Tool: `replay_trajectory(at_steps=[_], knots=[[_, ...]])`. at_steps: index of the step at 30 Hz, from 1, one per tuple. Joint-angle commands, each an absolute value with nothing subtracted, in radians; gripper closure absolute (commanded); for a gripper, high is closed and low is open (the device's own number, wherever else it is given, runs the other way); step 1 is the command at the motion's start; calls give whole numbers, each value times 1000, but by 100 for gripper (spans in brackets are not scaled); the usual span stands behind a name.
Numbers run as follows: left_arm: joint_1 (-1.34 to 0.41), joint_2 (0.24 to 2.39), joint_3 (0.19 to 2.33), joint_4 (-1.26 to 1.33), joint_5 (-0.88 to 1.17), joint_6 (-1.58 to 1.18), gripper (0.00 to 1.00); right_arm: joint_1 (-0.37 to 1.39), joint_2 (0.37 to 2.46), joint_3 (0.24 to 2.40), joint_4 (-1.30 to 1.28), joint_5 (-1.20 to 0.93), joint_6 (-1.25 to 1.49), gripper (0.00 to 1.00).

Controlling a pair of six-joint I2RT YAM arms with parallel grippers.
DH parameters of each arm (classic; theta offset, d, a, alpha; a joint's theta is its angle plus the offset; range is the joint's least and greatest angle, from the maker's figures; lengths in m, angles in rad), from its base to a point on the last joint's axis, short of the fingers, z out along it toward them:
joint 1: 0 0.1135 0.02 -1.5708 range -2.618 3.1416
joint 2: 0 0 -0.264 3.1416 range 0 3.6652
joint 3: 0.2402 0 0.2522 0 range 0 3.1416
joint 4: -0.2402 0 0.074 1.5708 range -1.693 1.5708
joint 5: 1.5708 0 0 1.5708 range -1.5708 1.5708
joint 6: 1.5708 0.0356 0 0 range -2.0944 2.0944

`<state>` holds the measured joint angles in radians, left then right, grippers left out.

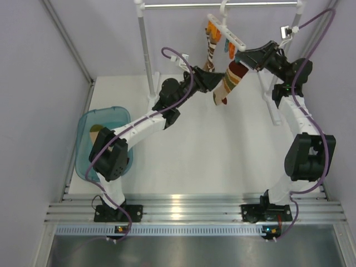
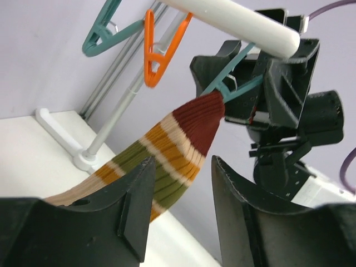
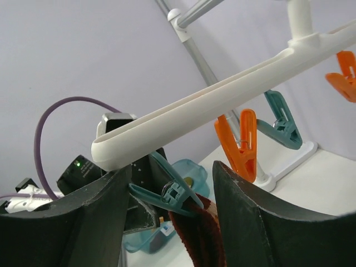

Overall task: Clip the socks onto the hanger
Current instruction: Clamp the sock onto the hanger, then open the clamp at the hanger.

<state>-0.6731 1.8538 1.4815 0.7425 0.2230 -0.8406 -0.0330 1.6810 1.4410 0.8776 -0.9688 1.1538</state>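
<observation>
At the end of the hanger (image 1: 227, 30) nearest the right arm, the tan banded sock (image 2: 178, 139) hangs by its maroon cuff from a teal clip (image 3: 167, 192). The clip's jaws are shut on the knit. The sock's foot trails down and away from the hanger toward the left arm.

Right hand (image 3: 171, 167): fingers apart, standing either side of the teal clip just under the hanger. Whether they touch the clip cannot be told.

Left hand (image 2: 181, 167): fingers apart below the hanger, framing the banded leg of the sock. No grip on it is evident.

Further along the hanger, a dark striped sock (image 1: 211, 53) hangs from another clip. An orange clip (image 2: 154, 53) next to the teal one is bare. The hanger itself hooks over a metal rail (image 1: 222, 4).

Well below and left of the hanger, a teal basin (image 1: 83, 144) sits on the bench (image 1: 222, 150). Something tan lies in it, not identifiable with certainty.

Handling assessment: the sock is light, soft ribbed knit that drapes and stretches rather than holding shape. It is judged best taken at the doubled cuff, where the fabric is thickest and a clip bites well. The hanger swings freely, so any tug on the sock may tilt it or pull the cuff loose.

Stage judged: this sock is clipped, with release of both hands in hand.
</observation>
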Motion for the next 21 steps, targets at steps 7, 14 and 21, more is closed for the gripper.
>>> replay_trajectory(at_steps=[7,14,21], knots=[[-676,1740,1462,730,244,-428,48,-112,1693,1509,842,-919,1112,41],[-680,1870,1627,736,258,-244,48,-130,1700,1503,830,-919,1095,41],[-680,2065,1839,787,252,-241,47,-133,1683,1517,750,-913,1020,41]])
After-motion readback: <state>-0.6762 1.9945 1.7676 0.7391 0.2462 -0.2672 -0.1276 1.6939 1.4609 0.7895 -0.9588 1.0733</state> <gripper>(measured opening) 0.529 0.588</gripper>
